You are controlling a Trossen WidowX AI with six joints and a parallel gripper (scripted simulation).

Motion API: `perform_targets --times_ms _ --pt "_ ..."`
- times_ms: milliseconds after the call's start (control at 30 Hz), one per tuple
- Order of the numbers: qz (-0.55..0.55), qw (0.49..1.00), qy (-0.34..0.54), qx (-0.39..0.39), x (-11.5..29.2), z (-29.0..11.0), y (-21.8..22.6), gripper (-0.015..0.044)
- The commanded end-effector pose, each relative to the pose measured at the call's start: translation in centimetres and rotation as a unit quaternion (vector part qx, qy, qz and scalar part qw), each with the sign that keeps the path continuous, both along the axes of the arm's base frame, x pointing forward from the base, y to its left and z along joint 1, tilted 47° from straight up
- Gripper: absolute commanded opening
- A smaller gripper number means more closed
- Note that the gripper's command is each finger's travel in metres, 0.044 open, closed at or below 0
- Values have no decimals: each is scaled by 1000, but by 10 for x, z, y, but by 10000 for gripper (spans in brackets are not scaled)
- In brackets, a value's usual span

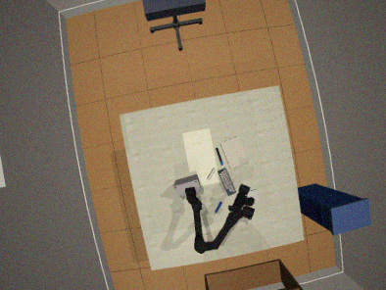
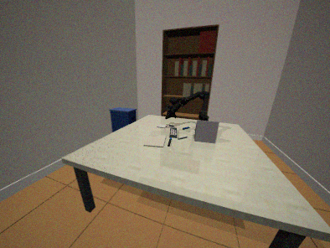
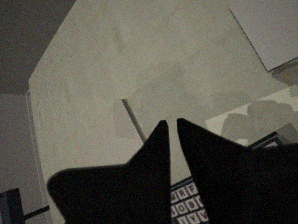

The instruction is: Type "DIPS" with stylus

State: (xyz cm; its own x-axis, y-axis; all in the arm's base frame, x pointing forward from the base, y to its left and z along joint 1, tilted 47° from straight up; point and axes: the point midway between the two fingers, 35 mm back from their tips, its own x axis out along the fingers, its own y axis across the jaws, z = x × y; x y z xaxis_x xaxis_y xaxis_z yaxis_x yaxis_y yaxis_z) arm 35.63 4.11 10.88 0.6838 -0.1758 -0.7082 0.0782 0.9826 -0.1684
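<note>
The small keyboard (image 1: 226,181) (image 2: 172,132) (image 3: 187,202) lies on the white desk (image 1: 157,147) (image 2: 201,176) (image 3: 90,75) right of the arm's base. A thin grey stylus (image 1: 211,172) (image 3: 132,116) lies flat on the desk just left of the keyboard, beside a sheet of paper (image 1: 198,147). My gripper (image 1: 243,189) (image 2: 169,114) (image 3: 171,125) hangs over the keyboard's right side, apart from the stylus. Its fingers stand almost together with only a narrow slit between them, and some of the keyboard's keys show in that slit.
A blue pen (image 1: 218,207) lies below the keyboard and a dark pen (image 1: 218,156) lies above it beside a notepad (image 1: 236,152). A grey box (image 1: 187,183) (image 2: 206,131) stands at the arm's base. A blue bin (image 1: 333,208) (image 2: 122,118) stands off the desk.
</note>
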Motion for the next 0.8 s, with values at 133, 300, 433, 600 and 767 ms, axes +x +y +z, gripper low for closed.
perform_targets --times_ms 133,300,433,600,767 --pt "-11 966 207 -157 -40 -97 8 0" --pt "4 905 307 -296 -74 -137 5 0" --pt "11 882 328 -339 -82 -145 4 0" --pt "11 882 328 -339 -82 -145 4 0" --pt "12 882 328 -338 -78 -137 -3 0"
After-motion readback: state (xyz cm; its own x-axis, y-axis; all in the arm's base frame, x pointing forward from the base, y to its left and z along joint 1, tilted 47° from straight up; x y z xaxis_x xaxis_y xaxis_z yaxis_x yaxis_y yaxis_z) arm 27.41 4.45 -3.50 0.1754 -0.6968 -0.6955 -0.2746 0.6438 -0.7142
